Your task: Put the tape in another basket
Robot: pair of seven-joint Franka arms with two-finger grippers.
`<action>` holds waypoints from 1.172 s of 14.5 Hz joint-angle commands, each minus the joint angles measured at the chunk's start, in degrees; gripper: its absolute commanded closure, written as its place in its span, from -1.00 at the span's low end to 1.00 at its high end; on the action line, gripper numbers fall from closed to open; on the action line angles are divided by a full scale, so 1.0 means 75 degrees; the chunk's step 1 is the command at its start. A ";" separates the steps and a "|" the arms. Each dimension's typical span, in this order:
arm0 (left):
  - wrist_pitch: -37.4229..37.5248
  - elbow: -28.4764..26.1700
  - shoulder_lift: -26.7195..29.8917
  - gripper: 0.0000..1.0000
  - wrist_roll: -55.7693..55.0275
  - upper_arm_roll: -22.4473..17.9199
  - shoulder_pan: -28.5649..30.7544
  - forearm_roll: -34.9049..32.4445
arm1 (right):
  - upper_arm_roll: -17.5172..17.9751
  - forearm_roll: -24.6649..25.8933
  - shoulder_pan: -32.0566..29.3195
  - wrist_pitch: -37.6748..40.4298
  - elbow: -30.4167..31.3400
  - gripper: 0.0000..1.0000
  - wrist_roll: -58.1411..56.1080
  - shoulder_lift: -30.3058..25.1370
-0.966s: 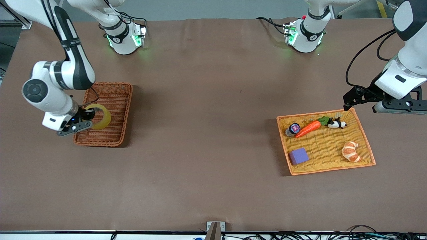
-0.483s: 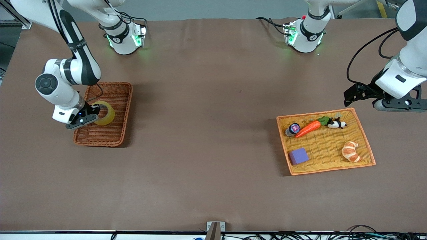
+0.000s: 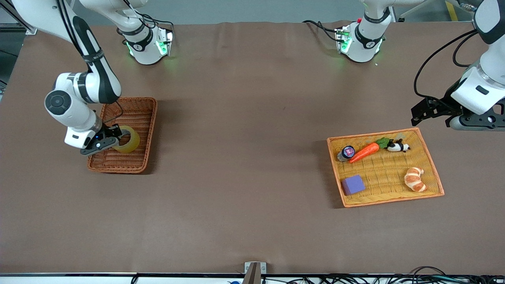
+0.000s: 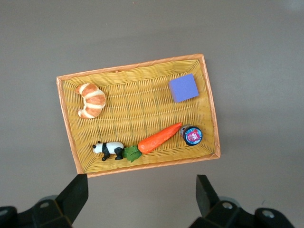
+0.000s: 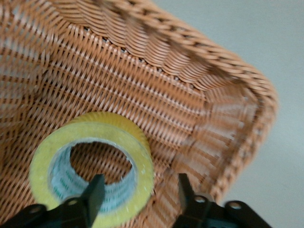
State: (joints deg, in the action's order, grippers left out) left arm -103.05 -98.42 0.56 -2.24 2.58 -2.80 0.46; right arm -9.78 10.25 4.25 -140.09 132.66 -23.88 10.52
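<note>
Take the front view as a clock dial, with 12 at the robots' bases. The basket (image 3: 146,103) sits on the table (image 3: 244,157) at about 9 o'clock and the tray (image 3: 390,199) at about 4 – well apart.

The tape (image 3: 130,145) lies in the basket near its middle. The right gripper (image 5: 140,179) is down in the basket, one finger inside the ring and one outside.

On the tray's own dial:
- the jar (image 3: 346,152) at 10
- the carrot (image 3: 365,152) at 11, touching the jar
- the panda toy (image 3: 398,146) at 1
- the croissant (image 3: 415,179) at 4
- the block (image 3: 353,184) at 8

The left gripper (image 4: 140,183) hangs spread over the table – just off the tray's 1 o'clock corner.
</note>
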 commanded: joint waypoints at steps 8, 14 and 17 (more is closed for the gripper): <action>0.0311 0.0397 -0.0121 -1.00 0.0006 -0.0016 0.0104 0.0056 | 0.1197 -0.0464 -0.0379 0.3984 -0.3951 -1.00 0.2703 -0.0687; 0.0346 0.0478 -0.0122 -1.00 0.0006 0.0020 0.0092 0.0056 | 0.1199 -0.0452 -0.0204 0.6569 -0.6715 -1.00 0.2668 -0.0781; 0.0346 0.0467 -0.0122 -1.00 0.0006 0.0020 0.0092 0.0056 | 0.1222 -0.0464 -0.0204 0.7402 -0.6941 -1.00 0.3203 -0.0968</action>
State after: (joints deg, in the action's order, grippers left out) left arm -101.87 -96.40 0.18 -2.24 2.63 -2.17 0.46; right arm -1.09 7.72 3.15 -87.86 81.52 -3.62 3.66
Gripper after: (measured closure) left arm 0.000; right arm 0.000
